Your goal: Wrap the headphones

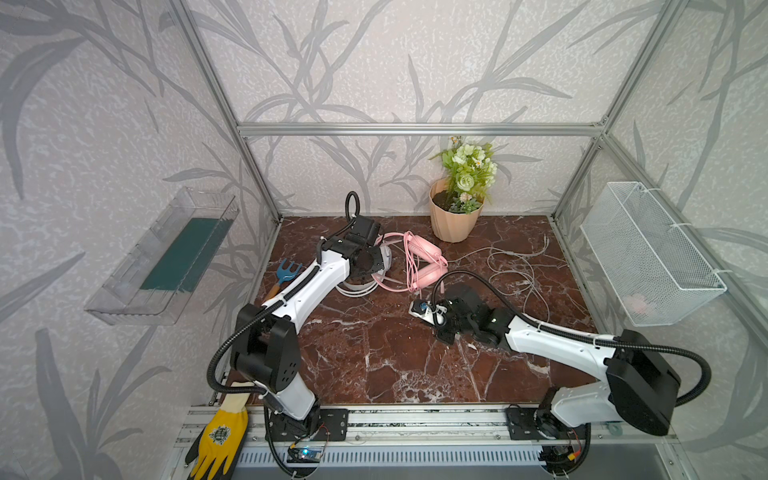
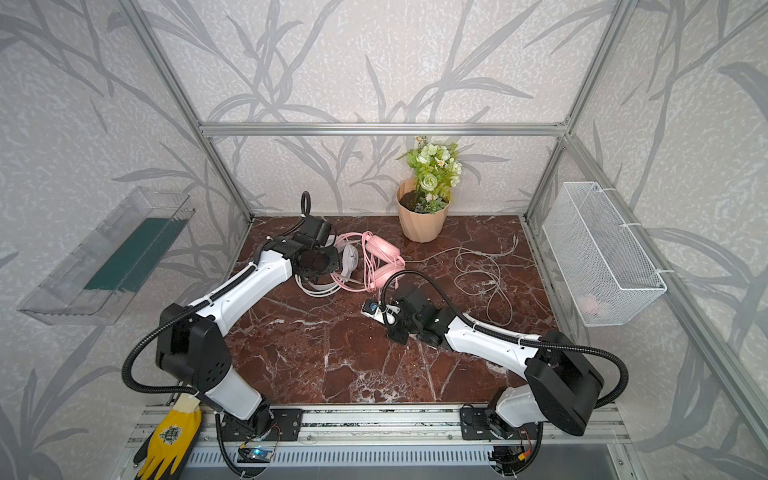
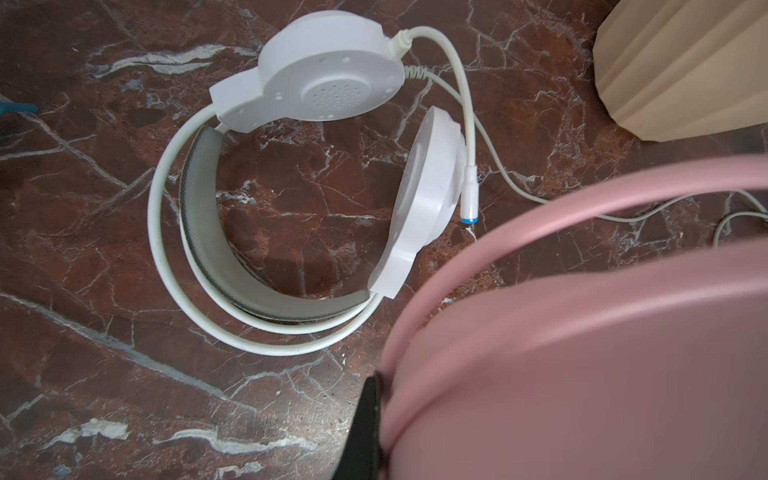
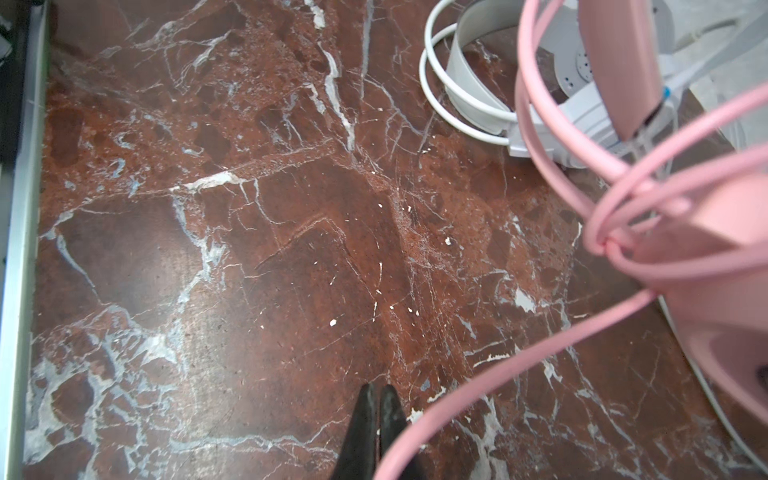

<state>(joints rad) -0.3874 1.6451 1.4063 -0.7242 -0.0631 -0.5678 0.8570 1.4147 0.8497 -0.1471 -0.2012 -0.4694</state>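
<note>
Red marble tabletop (image 1: 374,365) is carrying the white headset just left of the flower pot (image 1: 453,220). Left gripper (image 3: 374,395), arm stretching far forward, is clenching the pink headset (image 1: 424,253) beside the white headset (image 3: 332,79). Right gripper (image 4: 378,401) is reaching low before the pot, pinched shut beside the pink cable (image 4: 478,374).

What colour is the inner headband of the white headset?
Grey mesh; the inner headband shows best in the left wrist view.

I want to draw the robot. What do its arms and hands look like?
The left arm and right arm have smooth white shells with chunky black joints, one dotted with little holes. A ribbed black cable loops along each. Both stand on black plates on a silver rail. The right hand ends in two thin, pointed black fingers.
</note>
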